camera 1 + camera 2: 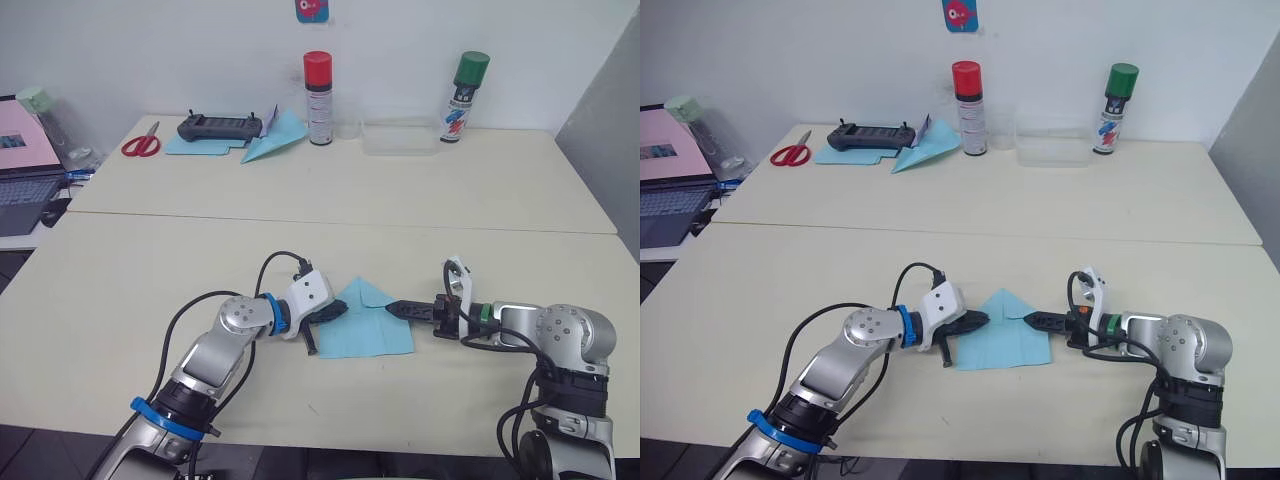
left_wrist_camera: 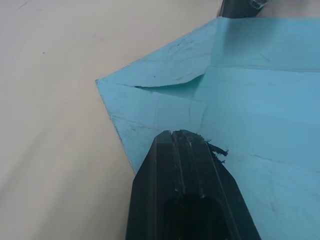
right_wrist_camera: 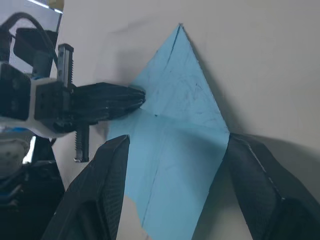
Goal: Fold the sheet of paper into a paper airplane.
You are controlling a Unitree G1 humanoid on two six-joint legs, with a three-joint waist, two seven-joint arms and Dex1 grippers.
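Left pincer [image 1: 330, 312] lies low on the tabletop [image 1: 140, 260], tips together with no gap visible, pressing flat on the left edge of the sheet of paper [image 1: 368, 328] rather than gripping it; in the left wrist view the closed tip rests on top of the paper just inside the folded corner. The sheet sits on the near half of the tabletop, directly between the two pincers. Both far corners are already folded in, giving a point that faces away from the robot, with a square edge on the near side. Its long axis therefore runs near-to-far, along the centre crease, and crosswise to the line joining the two pincers. Right pincer [image 1: 400, 309] comes in from the opposite side, aimed at the right edge about where the folded flap meets the flat part. The right wrist view shows its jaws spread wide, the paper lying in the gap between them, nothing held; I cannot tell whether either finger touches the right corner. Judgement: both pincers are about equally close, one per side, left tip on the paper, right tip at its edge. The next fold likely turns on the centre crease, so one half must be lifted over toward the other while the opposite pincer pins. Risk: thin paper may slide under the pinning tip.
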